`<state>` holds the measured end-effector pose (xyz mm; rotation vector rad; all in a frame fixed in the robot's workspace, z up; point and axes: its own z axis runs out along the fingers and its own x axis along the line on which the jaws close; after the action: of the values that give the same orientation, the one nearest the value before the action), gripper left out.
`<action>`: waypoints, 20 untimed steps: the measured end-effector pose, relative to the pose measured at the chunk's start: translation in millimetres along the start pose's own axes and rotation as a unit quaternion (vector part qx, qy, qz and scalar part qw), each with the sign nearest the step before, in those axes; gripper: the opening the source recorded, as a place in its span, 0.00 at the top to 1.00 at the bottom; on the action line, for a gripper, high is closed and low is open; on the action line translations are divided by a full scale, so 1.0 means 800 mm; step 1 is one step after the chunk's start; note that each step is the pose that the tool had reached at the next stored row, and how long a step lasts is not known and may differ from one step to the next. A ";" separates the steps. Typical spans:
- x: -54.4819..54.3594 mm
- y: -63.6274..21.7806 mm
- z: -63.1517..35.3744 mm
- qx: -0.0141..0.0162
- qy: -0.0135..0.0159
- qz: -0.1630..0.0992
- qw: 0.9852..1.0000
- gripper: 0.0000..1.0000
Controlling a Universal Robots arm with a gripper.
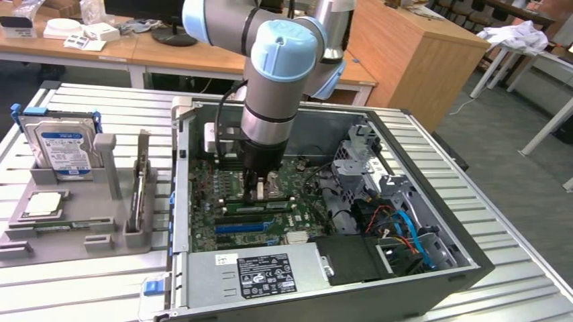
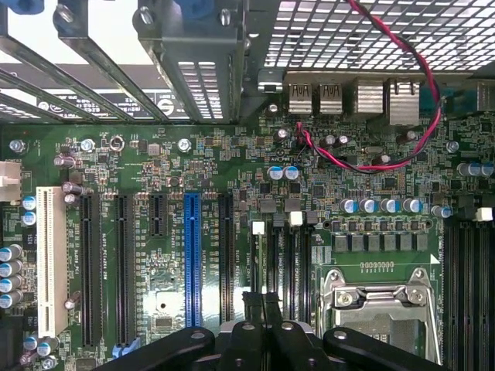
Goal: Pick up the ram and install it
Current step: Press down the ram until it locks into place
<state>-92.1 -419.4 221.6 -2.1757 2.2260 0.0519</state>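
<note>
The ram (image 1: 235,205), a thin green stick, stands on edge in a motherboard slot inside the open computer case (image 1: 447,265). My gripper (image 1: 259,193) hangs straight down over its middle, just above or touching it; which of the two I cannot tell. In the wrist view the dark fingers (image 2: 251,313) are pressed together with nothing showing between them, and the gripper (image 2: 261,305) sits over the black memory slots (image 2: 298,263) beside the CPU socket (image 2: 379,305).
A grey holder tray (image 1: 63,235) on the exterior view's left carries a silver hard drive (image 1: 64,144) and a square metal chip (image 1: 43,204). In the case are the power supply (image 1: 259,272), drive cages (image 1: 372,157) and coloured cables (image 1: 403,228). Red and black wires (image 2: 402,85) cross the board.
</note>
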 end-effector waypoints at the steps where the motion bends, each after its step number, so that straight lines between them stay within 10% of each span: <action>1: 0.000 0.000 0.000 0.000 0.000 0.000 1.000 0.89; 20: -0.002 0.000 -0.052 0.000 0.001 0.000 1.000 0.89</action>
<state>-92.1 -419.4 263.1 -2.1767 2.2271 0.0494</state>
